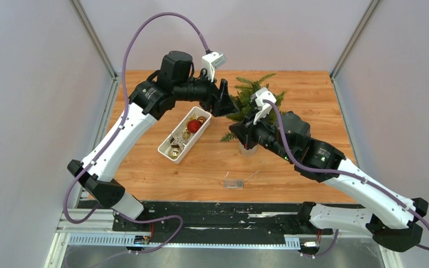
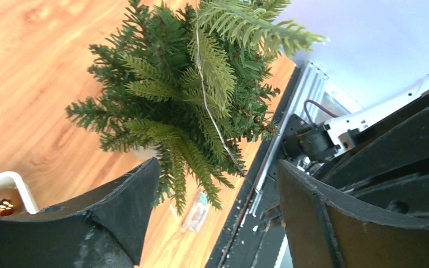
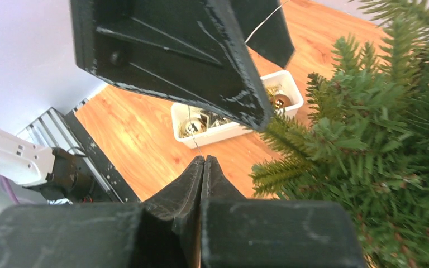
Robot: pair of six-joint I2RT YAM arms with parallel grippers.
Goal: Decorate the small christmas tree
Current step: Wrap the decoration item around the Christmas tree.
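Note:
The small christmas tree (image 1: 252, 92) stands at the back middle of the table; it also shows in the left wrist view (image 2: 167, 95) and the right wrist view (image 3: 380, 145). A thin wire string (image 2: 212, 114) lies draped over its branches. My left gripper (image 1: 223, 101) is open and empty, just left of the tree, high over the table. My right gripper (image 1: 239, 129) is raised beside the tree and shut (image 3: 203, 160) on the thin wire (image 3: 191, 127), which runs up from its tips.
A white tray (image 1: 165, 151) left of the tree holds a red ball (image 1: 194, 125) and several gold ornaments. A small clear pack (image 1: 233, 183) lies on the wood near the front. The black rail (image 1: 218, 215) runs along the near edge.

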